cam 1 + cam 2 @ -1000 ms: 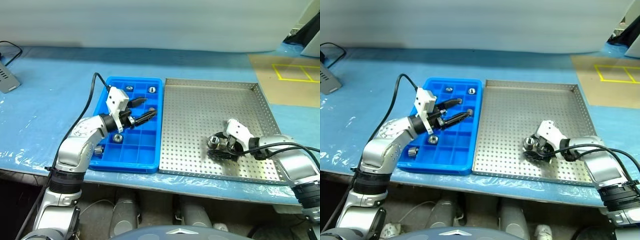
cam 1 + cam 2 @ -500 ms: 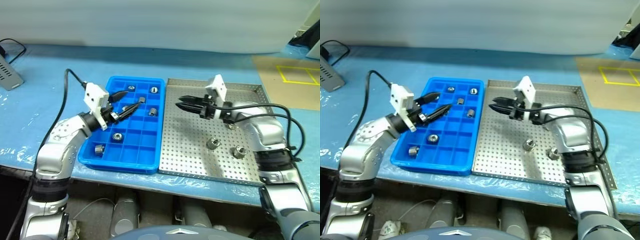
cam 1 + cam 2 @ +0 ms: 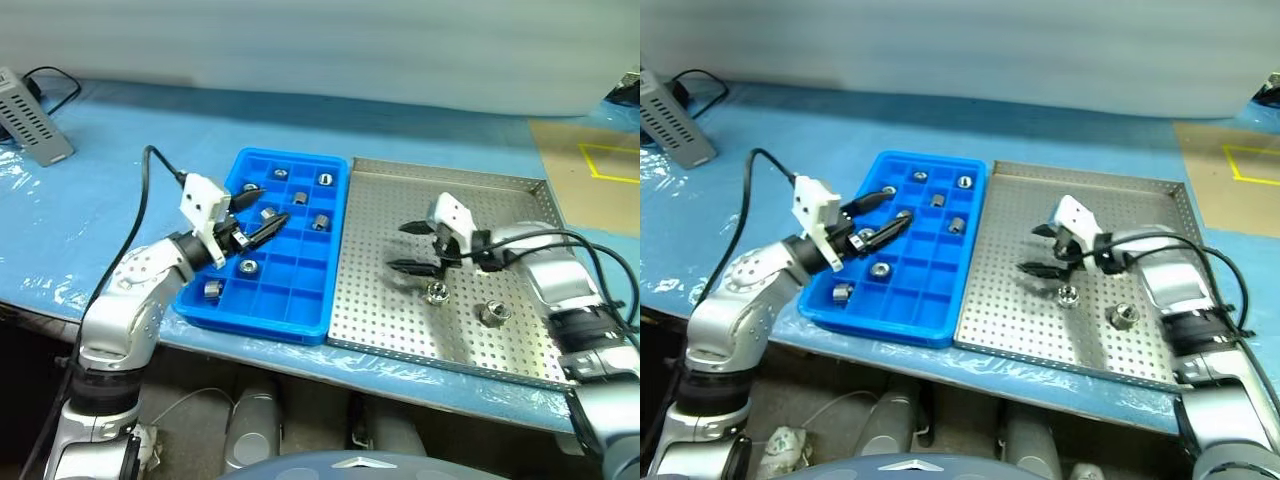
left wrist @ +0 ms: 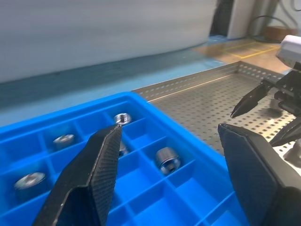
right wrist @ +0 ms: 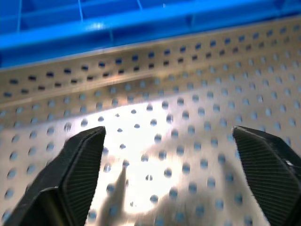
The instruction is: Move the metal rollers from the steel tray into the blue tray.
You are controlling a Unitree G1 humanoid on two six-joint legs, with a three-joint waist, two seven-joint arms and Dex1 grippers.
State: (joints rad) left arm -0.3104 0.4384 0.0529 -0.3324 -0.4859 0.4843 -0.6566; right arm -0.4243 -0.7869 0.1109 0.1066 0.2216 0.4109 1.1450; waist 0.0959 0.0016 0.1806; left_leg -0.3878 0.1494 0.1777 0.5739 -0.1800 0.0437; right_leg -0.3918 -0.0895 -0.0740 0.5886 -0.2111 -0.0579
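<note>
Shiny silver metal rollers: three on perforated square steel tray, several in bright blue gridded plastic tray; right gripper over steel tray, jaws wide, empty; left gripper above blue tray, jaws apart, empty.

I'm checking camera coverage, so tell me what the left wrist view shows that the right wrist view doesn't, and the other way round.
Left wrist view: the open left gripper, and several rings sitting in the blue tray's compartments.
Right wrist view: a close look at the steel tray's bare holed floor beneath the right gripper, with no ring there.
Both: the blue tray beside the steel tray, and the right gripper standing open.
</note>
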